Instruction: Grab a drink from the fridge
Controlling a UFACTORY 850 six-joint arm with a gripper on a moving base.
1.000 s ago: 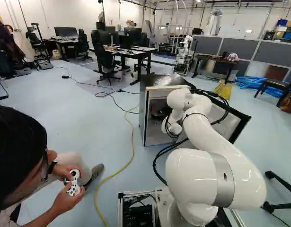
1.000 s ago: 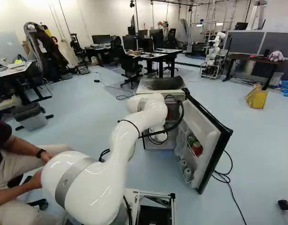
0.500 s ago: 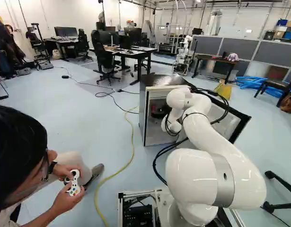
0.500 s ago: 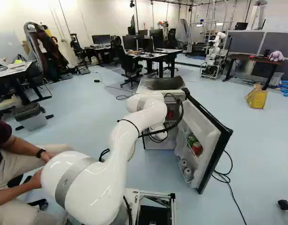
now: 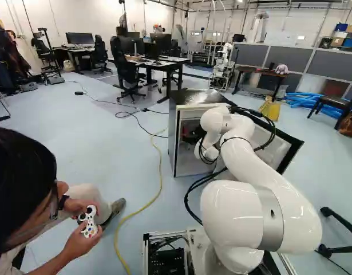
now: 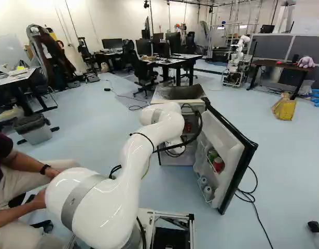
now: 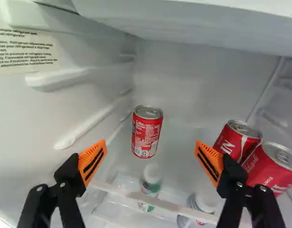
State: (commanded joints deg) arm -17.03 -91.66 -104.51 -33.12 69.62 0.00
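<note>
Cans (image 7: pixel 146 135): red, white lettering, silver tops. Finger pads (image 7: pixel 91 162): orange, black stripes. Fridge door (image 6: pixel 234 150): white lining, black edging. Arm (image 5: pixel 253 166): white, grey band.

Open-doored fridge (image 6: pixel 177 93), silver-topped red can (image 7: pixel 146 133) upright inside, two more red cans (image 7: pixel 274 167) close together, apart from it

The arm (image 5: pixel 214 121) has shifted slightly against its lowest joint (image 5: pixel 230 260): its far end now sits a touch farther left in both base views, at the open fridge (image 5: pixel 184 97). The black cables (image 6: pixel 199 127) along that end have shifted with it.
</note>
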